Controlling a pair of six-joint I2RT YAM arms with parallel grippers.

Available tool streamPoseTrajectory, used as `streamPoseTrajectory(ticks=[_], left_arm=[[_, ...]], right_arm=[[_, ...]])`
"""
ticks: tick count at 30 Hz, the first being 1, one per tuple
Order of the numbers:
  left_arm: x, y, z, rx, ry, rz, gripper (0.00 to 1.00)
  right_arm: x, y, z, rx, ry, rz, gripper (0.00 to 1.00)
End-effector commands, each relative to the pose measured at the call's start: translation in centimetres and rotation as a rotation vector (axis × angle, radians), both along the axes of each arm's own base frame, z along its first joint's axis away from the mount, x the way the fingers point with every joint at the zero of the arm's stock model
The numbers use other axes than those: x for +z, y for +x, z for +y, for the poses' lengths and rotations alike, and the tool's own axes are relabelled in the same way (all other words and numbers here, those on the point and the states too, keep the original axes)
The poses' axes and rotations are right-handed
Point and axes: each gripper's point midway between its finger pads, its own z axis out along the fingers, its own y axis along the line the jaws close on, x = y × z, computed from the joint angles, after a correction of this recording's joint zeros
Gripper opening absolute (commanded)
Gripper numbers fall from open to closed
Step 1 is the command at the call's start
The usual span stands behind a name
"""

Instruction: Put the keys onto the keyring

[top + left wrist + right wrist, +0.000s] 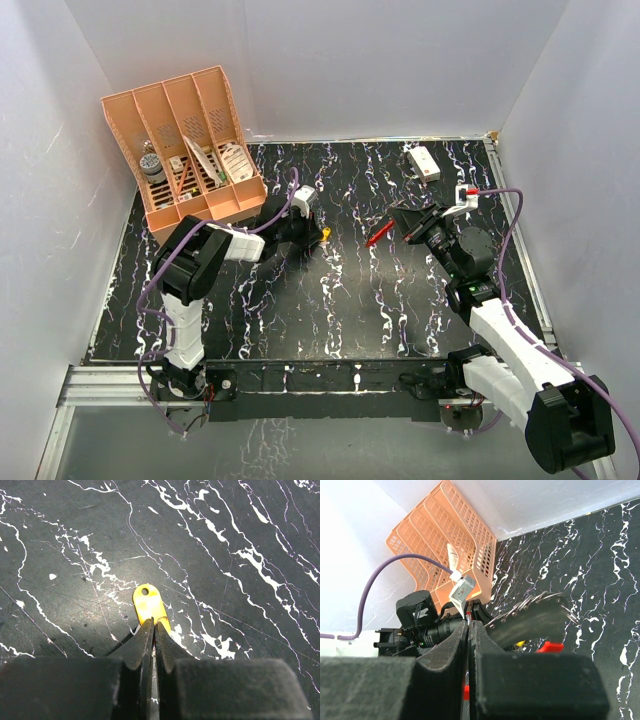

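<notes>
Left gripper (153, 626) is closed on the key (148, 601), which lies flat on the worktop (240, 540) with its yellow head protruding. The key looks light, stiff, thin and slippery; pinch across the flats, leaving the hole clear. The red keyring (380, 235) is up above the worktop, apparently pinched in the closed right gripper (468, 626).

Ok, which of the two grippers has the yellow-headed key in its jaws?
The left gripper: its jaws are shut on the small flat key with the yellow head. The right gripper pinches the thin red keyring instead.
</notes>
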Motion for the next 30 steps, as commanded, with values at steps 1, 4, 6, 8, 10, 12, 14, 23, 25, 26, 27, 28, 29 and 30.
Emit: streamPoseTrajectory(ticks=[1,4,6,8,10,12,14,23,25,26,27,28,29,30], left_arm=[[1.6,0.5,-0.3,-0.012,-0.023,-0.044,0.00],[3.2,0.6,-0.1,0.003,-0.037,-0.073,0.00],[4.4,0.6,0.1,0.015,-0.046,-0.095,0.00],[6.0,0.7,0.2,0.026,-0.059,-0.122,0.00],[7.1,0.6,0.4,0.037,-0.063,-0.137,0.00],[8.3,0.6,0.6,0.045,-0.069,-0.158,0.00],[9.8,0.5,0.9,0.054,-0.081,-0.187,0.00],[16.2,0.2,1.2,0.059,-0.138,-0.306,0.00],[16.9,0.1,1.3,0.055,-0.134,-0.314,0.00],[16.9,0.1,1.3,0.050,-0.128,-0.309,0.00],[16.6,0.1,1.2,0.045,-0.117,-0.297,0.00],[16.2,0.1,1.1,0.040,-0.107,-0.285,0.07],[15.6,0.1,1.1,0.035,-0.100,-0.271,0.20],[14.9,0.2,1.0,0.037,-0.095,-0.251,0.33]], right_arm=[[1.7,0.0,-0.2,-0.001,0.010,-0.076,0.00],[1.5,0.1,-0.1,0.001,0.008,-0.073,0.00],[1.4,0.1,0.0,0.007,0.007,-0.072,0.00],[1.3,0.2,0.1,0.012,0.003,-0.071,0.00],[1.1,0.2,0.2,0.023,-0.007,-0.072,0.00],[0.8,0.2,0.4,0.031,-0.020,-0.071,0.00],[0.7,0.2,0.4,0.034,-0.030,-0.072,0.00],[0.3,0.1,1.4,0.102,-0.081,-0.092,0.00],[0.2,0.0,1.5,0.111,-0.088,-0.090,0.00],[0.2,0.0,1.5,0.111,-0.090,-0.091,0.00],[0.1,0.0,1.5,0.111,-0.094,-0.087,0.00],[0.0,0.1,1.5,0.111,-0.096,-0.081,0.00],[-0.2,0.1,1.5,0.111,-0.098,-0.074,0.00],[-0.3,0.2,1.5,0.107,-0.100,-0.068,0.00]])
